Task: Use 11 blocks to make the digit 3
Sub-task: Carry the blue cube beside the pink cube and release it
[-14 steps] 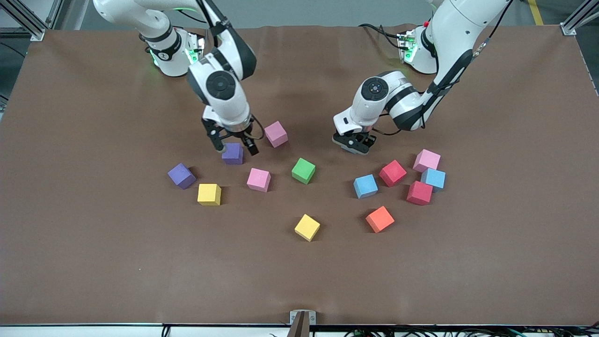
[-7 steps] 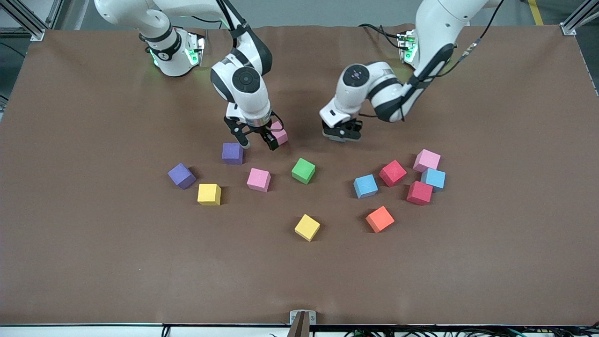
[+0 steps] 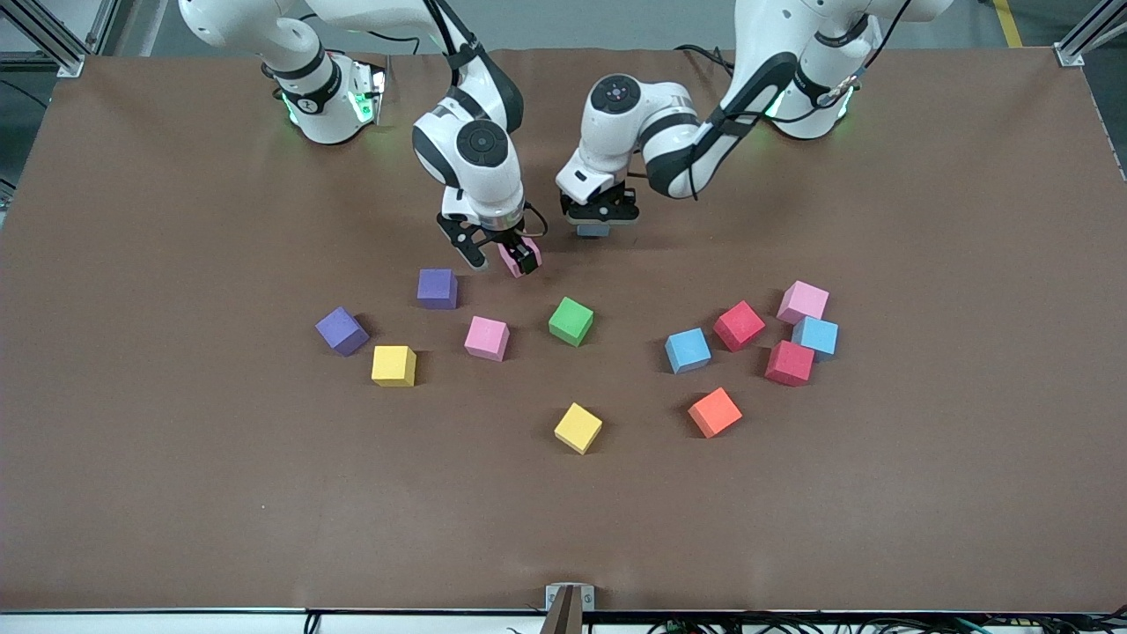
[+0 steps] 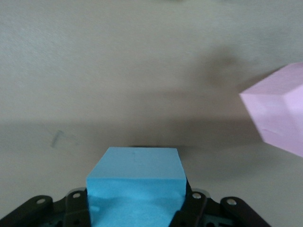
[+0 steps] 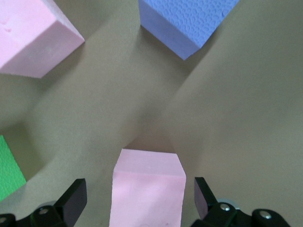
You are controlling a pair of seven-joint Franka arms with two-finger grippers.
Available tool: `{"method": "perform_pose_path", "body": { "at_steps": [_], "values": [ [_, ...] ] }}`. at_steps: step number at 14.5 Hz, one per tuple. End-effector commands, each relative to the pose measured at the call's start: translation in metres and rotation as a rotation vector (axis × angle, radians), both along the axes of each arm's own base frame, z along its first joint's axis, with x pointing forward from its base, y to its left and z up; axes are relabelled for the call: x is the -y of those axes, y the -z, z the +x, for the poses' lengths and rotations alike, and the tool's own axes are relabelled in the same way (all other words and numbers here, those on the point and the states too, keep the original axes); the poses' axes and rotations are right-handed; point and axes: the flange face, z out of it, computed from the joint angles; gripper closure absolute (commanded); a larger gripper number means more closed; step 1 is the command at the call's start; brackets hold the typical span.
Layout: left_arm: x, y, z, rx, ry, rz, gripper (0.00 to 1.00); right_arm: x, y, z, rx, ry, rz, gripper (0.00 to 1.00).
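Nearest the front camera from the green block [image 3: 570, 320] lay a yellow cube [image 3: 578, 428]. Farther than the green block, the right gripper [image 3: 499, 255] stood wide open around a pink block [image 3: 511, 257], seemingly ungripped. The left gripper [image 3: 600, 220] was clamped on a light blue block [image 4: 136, 184].

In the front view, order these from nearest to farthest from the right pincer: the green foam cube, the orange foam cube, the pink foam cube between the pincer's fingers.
1. Pink foam cube, between the open fingers of the right pincer.
2. Green foam cube, nearer to the front camera, toward the left arm's end.
3. Orange foam cube, nearer still to the camera, farther toward the left arm's end.
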Motion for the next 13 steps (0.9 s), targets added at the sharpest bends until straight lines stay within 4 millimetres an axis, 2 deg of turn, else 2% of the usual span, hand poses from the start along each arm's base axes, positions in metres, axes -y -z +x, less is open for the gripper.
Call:
{"method": "perform_pose_path", "body": {
  "at_steps": [1,3,5,6,8,10,13],
  "values": [
    [0.038,0.009,0.004,-0.039,-0.029,0.017,0.6,-0.003,0.006,-0.01,-0.006,-0.008,-0.005,0.0],
    [0.054,0.014,0.006,-0.056,-0.041,0.027,0.6,-0.003,0.011,-0.01,-0.008,-0.008,-0.009,0.01],
    [0.058,0.014,0.003,-0.053,-0.031,0.025,0.59,-0.005,0.019,-0.012,-0.006,-0.014,-0.01,0.01],
    [0.06,0.013,0.0,-0.05,-0.024,0.024,0.59,-0.008,0.023,-0.016,0.001,-0.023,-0.005,0.03],
    [0.061,0.015,0.001,-0.055,-0.028,0.023,0.59,-0.012,0.029,-0.02,0.004,-0.036,-0.004,0.14],
    [0.06,0.023,0.004,-0.072,-0.042,0.027,0.59,-0.014,0.028,-0.021,0.006,-0.039,-0.002,0.35],
    [0.059,0.032,0.004,-0.078,-0.054,0.037,0.59,-0.016,0.027,-0.023,0.008,-0.042,0.001,0.82]
  ]
}}
